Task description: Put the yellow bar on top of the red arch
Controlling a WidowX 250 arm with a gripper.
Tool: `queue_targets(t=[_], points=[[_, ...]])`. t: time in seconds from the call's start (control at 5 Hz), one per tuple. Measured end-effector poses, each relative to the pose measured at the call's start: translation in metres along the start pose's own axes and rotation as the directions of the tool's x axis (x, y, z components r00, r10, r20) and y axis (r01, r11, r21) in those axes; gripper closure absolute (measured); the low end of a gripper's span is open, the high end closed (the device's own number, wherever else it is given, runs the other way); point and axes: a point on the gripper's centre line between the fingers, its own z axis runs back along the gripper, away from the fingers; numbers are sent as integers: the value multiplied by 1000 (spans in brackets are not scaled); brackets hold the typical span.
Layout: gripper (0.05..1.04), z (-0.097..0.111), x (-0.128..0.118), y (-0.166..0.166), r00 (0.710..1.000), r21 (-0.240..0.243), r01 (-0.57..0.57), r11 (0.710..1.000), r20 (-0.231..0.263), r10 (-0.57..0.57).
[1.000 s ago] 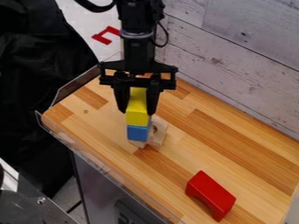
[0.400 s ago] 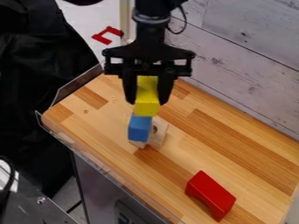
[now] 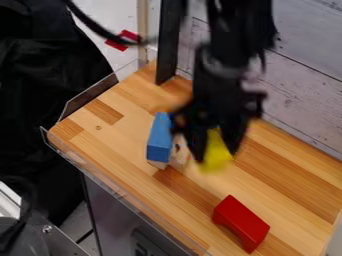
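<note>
Blue block (image 3: pixel 159 137), seemingly on wood (image 3: pixel 157 164).

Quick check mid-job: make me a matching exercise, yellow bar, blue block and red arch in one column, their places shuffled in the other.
1. Yellow bar
2. Blue block
3. Red arch

A. On a pale wooden block
B. On the wooden tabletop, lower right in the view, with nothing on top
C. Held in the gripper

Right pairs: 1-C, 2-A, 3-B
</note>
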Motion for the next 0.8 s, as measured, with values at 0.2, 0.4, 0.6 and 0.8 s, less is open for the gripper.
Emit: queue_targets(t=[0.2, 0.4, 0.6, 0.8], points=[[537, -22, -18, -12, 996, -55, -65, 996, -64, 61], [537, -31, -25, -18, 988, -98, -135, 986, -88, 127], [537, -36, -27, -22, 983, -114, -162, 980, -100, 151], [537, -38, -28, -21, 984, -108, -164, 981, -85, 155]])
